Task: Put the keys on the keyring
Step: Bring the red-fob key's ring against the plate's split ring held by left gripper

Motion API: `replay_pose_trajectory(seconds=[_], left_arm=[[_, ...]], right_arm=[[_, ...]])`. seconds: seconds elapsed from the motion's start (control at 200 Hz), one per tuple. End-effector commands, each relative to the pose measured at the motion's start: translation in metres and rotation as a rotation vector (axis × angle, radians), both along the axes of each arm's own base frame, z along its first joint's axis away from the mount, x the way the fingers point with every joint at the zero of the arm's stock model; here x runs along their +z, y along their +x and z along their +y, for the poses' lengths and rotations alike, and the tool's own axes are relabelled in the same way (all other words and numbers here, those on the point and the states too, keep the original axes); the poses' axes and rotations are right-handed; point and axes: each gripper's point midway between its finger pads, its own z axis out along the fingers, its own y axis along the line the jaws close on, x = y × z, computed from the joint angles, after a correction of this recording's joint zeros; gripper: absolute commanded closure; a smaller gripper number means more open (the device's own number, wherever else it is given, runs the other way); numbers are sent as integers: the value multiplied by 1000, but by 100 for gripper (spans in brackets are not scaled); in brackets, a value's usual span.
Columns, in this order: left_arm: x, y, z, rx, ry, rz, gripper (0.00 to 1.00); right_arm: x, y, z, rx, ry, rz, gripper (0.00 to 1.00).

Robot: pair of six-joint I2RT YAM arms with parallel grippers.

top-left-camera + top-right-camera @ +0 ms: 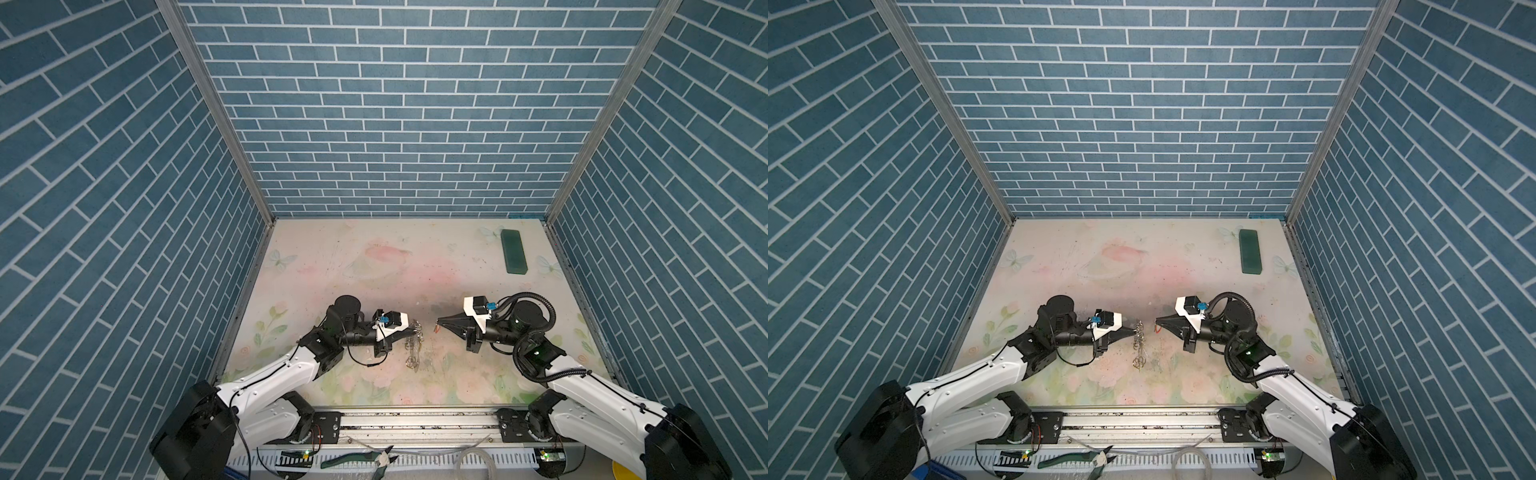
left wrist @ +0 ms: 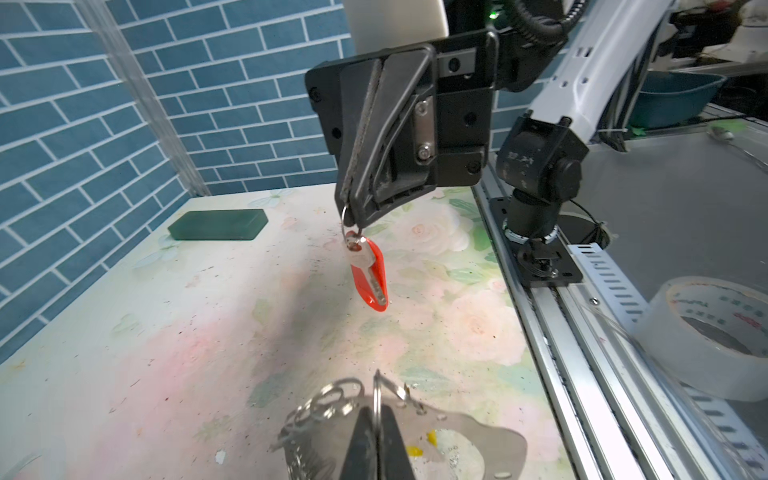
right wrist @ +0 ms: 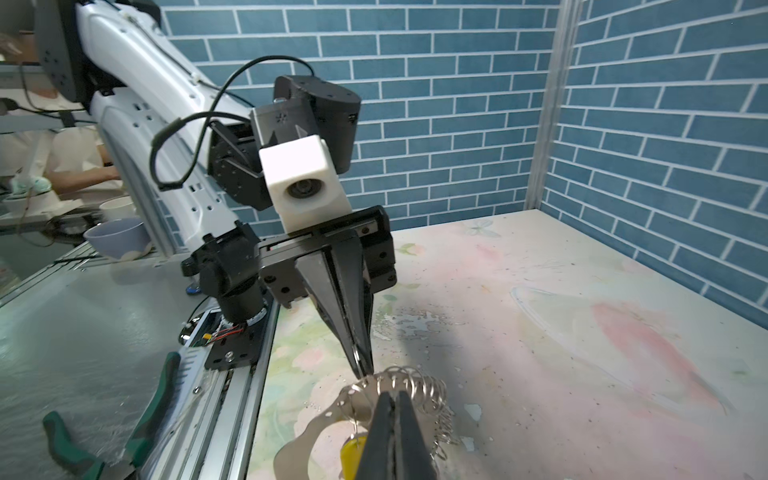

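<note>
Keyring [image 1: 412, 349]: large silver flat hoop, rim fringed with small silver wire clips, dangling edge-on from the black, pointed left claw [image 1: 409, 328], just toward 6 o'clock of the middle of the pale floral worktop [image 1: 353, 270] in both top views.
Left claw: in from 9 o'clock, tips pressed together on a wire loop at the hoop's rim.
Right claw [image 1: 439, 322]: black and pointed too, in from 3 o'clock, tips pinched tight on a small silver ring, with a small gap between it and the hoop.
Red key [image 2: 370, 270]: tiny silver blade on a red oval head, swinging free from that ring under the right claw, clear of the worktop.
Yellow key [image 3: 352, 453]: just a yellow sliver low beside the hoop on a thin wire; how it's fastened, can't tell.
Block [image 1: 513, 251]: dark green rectangular block, flat at 1 o'clock, well apart from both claws.
Pliers [image 1: 345, 459]: green-handled, on the front ledge at 6 o'clock, off the worktop.
</note>
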Motion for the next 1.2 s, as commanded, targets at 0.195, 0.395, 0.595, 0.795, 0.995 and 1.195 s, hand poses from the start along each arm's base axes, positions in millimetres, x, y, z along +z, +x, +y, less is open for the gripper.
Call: replay_pose_trajectory(seconds=[0.195, 0.395, 0.595, 0.795, 0.995, 1.195], left_arm=[[5, -22, -7, -156, -8, 37, 100], [5, -21, -8, -156, -6, 41, 100], [5, -19, -9, -148, -2, 52, 100], [5, -18, -9, -146, -1, 61, 100], [6, -21, -9, -159, -5, 66, 100], [6, -23, -9, -177, -7, 72, 100]], right_arm=[[-7, -22, 6, 181, 13, -107, 100], [-9, -25, 12, 212, 15, -109, 100], [-12, -30, 21, 228, 8, -132, 100], [-14, -32, 25, 229, -2, -143, 100], [-14, -30, 26, 205, -9, -166, 100], [-15, -30, 25, 202, -28, -177, 100]])
